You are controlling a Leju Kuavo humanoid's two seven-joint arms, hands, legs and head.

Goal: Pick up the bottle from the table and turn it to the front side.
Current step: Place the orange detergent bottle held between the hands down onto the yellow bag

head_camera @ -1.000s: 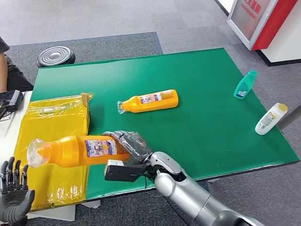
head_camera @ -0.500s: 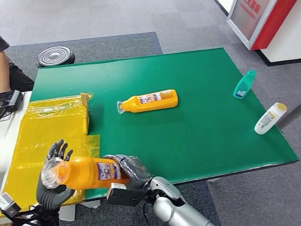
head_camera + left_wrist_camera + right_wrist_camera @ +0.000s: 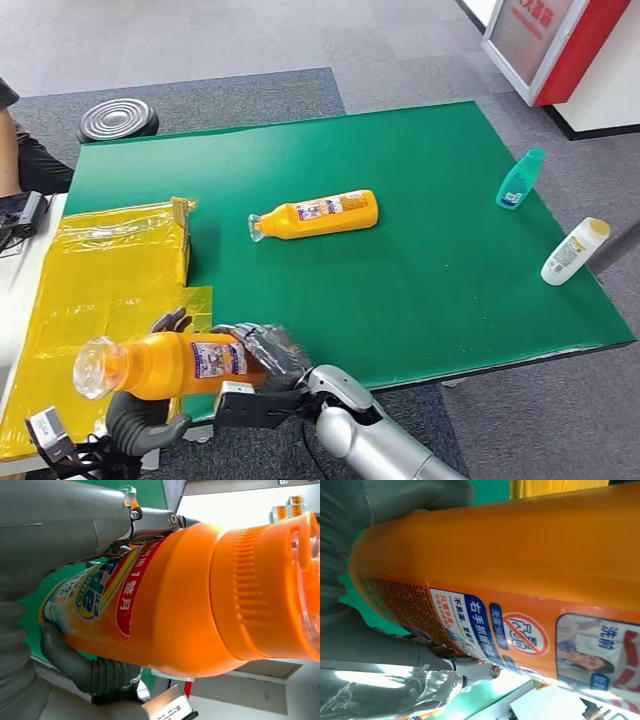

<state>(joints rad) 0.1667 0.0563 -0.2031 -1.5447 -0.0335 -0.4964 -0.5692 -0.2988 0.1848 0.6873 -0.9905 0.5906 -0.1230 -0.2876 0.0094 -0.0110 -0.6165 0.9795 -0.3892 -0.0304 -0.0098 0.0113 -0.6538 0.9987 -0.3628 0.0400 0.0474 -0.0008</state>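
Both hands' fingers, left hand [image 3: 143,420] and right hand [image 3: 268,352], clasp smooth orange plastic bottle [image 3: 170,364].

held orange bottle [image 3: 181,605] label reads "1 整月"; back label shows "右手".

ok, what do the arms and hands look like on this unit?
The right arm is smooth silver metal with rounded joints and a black flat bracket at the wrist. The right hand has a grey cover wrapped in shiny clear film. The left hand is dark grey, with ribbed rubbery fingers. Black cables and a small grey labelled module sit at its wrist.
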